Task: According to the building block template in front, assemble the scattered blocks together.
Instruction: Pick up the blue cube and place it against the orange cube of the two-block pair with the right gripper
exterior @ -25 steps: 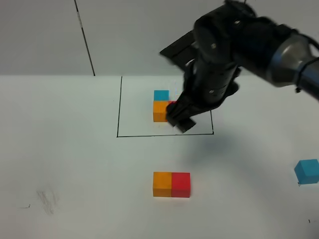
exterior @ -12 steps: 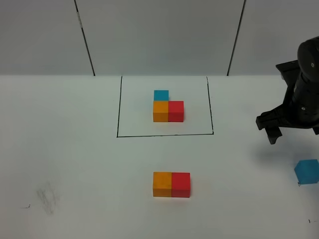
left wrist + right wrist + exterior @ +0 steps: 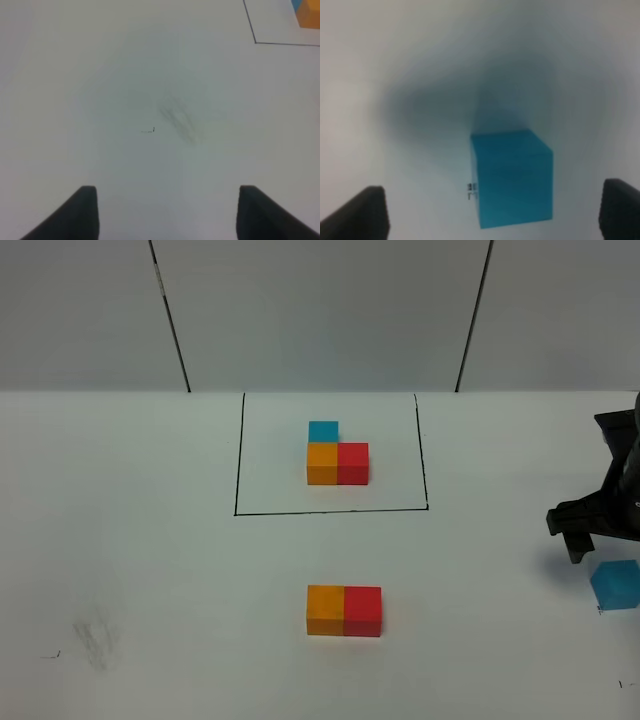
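The loose blue cube sits alone at the far right edge of the counter, well apart from its mates. The loose orange cube and red cube lie touching, side by side, in the middle. Behind them, inside a black outline, the template shows the aim: blue set behind orange, with red at orange's right.

The right tool hangs just above the blue cube, spread wide and holding nothing. Its wrist view shows the cube between the two fingers, a shade nearer one of them. The left tool is likewise wide open and empty, over bare counter on the left.

By the look of it, picking up the blue cube is the step in hand. It would go best with the cube centred between the fingers and the fingers square to two opposite faces before they close. That way the cube should lift without twisting and could be set flush against the back of the orange one without nudging the pair.
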Action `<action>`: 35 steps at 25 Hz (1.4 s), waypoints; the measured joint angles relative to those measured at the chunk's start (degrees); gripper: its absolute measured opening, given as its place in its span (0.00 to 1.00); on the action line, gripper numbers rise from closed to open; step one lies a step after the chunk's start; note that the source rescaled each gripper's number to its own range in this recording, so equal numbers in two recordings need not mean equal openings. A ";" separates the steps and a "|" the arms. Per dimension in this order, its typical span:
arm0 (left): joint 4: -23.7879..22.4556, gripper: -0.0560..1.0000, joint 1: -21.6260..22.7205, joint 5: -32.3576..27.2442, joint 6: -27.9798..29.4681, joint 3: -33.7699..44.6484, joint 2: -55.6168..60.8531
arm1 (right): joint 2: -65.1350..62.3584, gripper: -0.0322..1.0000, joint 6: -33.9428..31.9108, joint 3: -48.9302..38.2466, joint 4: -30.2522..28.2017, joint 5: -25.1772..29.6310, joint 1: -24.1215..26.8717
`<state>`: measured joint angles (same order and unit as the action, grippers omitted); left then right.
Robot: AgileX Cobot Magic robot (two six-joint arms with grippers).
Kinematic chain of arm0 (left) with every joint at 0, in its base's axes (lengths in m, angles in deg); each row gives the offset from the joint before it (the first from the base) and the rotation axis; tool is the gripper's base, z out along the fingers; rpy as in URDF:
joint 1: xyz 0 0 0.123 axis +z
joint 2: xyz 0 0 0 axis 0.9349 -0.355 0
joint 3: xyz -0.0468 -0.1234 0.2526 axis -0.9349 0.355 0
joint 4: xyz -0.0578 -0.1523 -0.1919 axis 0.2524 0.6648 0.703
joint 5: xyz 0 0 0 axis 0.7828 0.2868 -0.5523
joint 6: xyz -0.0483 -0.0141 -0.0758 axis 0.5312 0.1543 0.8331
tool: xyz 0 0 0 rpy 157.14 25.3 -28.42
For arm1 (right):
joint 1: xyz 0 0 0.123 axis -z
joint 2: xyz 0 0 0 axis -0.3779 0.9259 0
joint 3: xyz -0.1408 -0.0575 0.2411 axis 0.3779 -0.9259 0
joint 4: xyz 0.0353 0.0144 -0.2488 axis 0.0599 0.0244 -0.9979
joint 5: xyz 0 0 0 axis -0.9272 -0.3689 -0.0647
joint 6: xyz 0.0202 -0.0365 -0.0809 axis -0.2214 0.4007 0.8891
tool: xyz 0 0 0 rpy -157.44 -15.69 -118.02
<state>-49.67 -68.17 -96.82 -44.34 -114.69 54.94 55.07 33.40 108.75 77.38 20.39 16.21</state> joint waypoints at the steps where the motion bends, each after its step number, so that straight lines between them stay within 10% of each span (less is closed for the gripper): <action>1: 0.00 0.35 0.00 0.00 0.00 0.00 0.00 | 0.00 0.79 0.00 -0.58 -0.18 -0.86 0.21; 18: 0.00 0.35 0.00 0.00 0.00 0.00 0.00 | 4.72 0.77 1.19 -6.18 0.20 -9.52 4.08; 21: 0.00 0.35 0.00 0.00 0.00 0.00 0.00 | 5.26 0.61 2.24 -6.18 0.48 -9.75 4.08; 24: 0.00 0.35 0.00 0.00 0.00 0.00 0.00 | 5.30 0.22 2.58 -6.18 0.65 -9.75 4.08; 35: 0.00 0.35 0.00 0.00 0.00 0.00 0.00 | -2.13 0.24 8.10 -3.53 7.46 -5.19 2.10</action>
<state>-49.67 -68.17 -96.82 -44.34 -114.69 54.94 52.95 41.50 105.22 84.85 15.20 18.32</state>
